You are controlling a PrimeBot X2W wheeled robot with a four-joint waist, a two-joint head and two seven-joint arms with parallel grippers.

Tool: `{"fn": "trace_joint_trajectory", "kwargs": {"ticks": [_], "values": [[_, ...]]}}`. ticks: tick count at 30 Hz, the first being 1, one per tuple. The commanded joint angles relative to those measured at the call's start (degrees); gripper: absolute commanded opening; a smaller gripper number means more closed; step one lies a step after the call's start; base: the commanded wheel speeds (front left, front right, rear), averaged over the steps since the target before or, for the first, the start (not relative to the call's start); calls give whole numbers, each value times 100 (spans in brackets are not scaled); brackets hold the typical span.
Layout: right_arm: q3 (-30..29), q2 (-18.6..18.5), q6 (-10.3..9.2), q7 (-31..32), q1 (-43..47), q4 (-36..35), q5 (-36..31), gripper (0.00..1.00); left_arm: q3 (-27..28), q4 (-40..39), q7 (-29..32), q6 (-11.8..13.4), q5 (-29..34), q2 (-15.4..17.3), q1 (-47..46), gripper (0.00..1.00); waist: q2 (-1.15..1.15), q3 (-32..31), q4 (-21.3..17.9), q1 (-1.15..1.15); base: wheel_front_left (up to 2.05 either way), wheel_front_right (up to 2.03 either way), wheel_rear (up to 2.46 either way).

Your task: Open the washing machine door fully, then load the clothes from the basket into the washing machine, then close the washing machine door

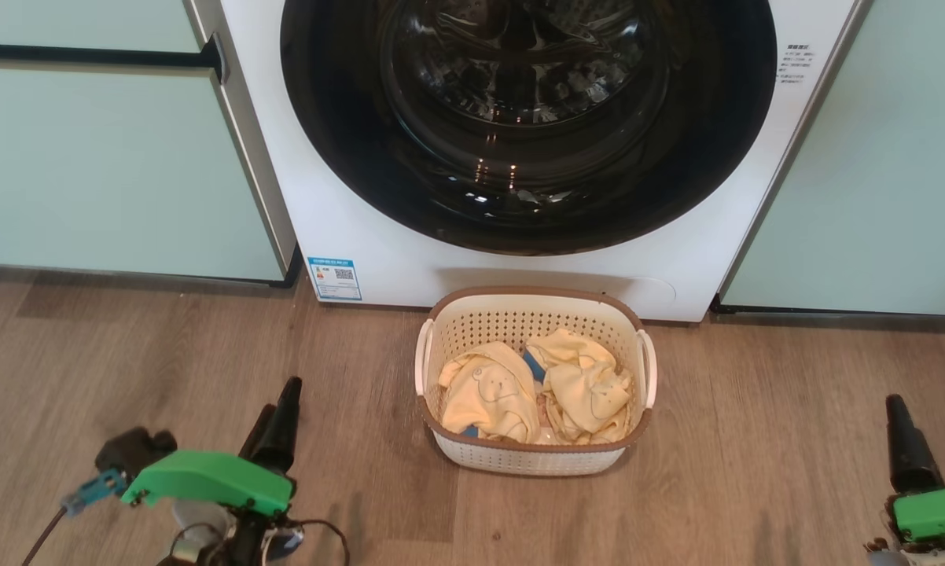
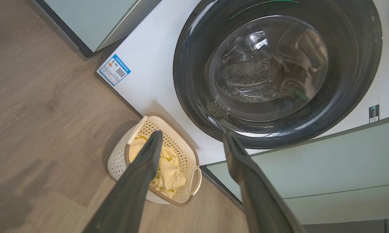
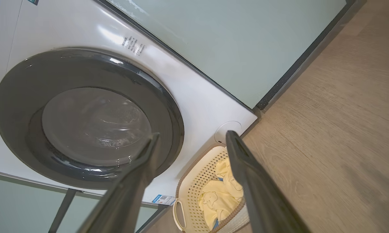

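The white washing machine (image 1: 347, 228) stands straight ahead, and its door (image 1: 339, 118), with a glossy black rim and a glass bowl, lies flat against the front. On the floor just before it sits the cream basket (image 1: 531, 292) holding pale yellow clothes (image 1: 492, 389) with a bear print and a bit of blue. My left gripper (image 1: 272, 420) hovers low at the left of the basket, open and empty. At the far right my right gripper (image 1: 909, 444) is also open and empty. In the left wrist view the left gripper (image 2: 192, 134) frames the basket (image 2: 120, 158) and door (image 2: 194, 81). In the right wrist view the right gripper (image 3: 192, 136) does the same.
Pale mint-green cabinet panels flank the machine at the left (image 1: 111, 165) and right (image 1: 873, 196). A blue-white sticker (image 1: 334, 278) marks the machine's lower left corner. Wooden floor (image 1: 166, 346) stretches out on both sides of the basket.
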Motion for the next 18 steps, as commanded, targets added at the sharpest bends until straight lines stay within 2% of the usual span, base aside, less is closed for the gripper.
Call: {"fn": "trace_joint_trajectory", "kwargs": {"ticks": [1,9,18], "values": [[-4,-107,-7,-99,-330,-205,-257,100,90,-243,-97,16,261,128,-305,100,0,3,1,0,0,0,0],[-69,-70,-8,-234,-372,-223,-1272,100,-121,-384,-232,100,1292,221,-313,100,0,19,1,0,0,0,0],[51,-82,-10,-387,-412,-192,-2152,100,-283,-465,-384,202,2046,281,-337,100,0,40,-3,0,0,0,0]]}}
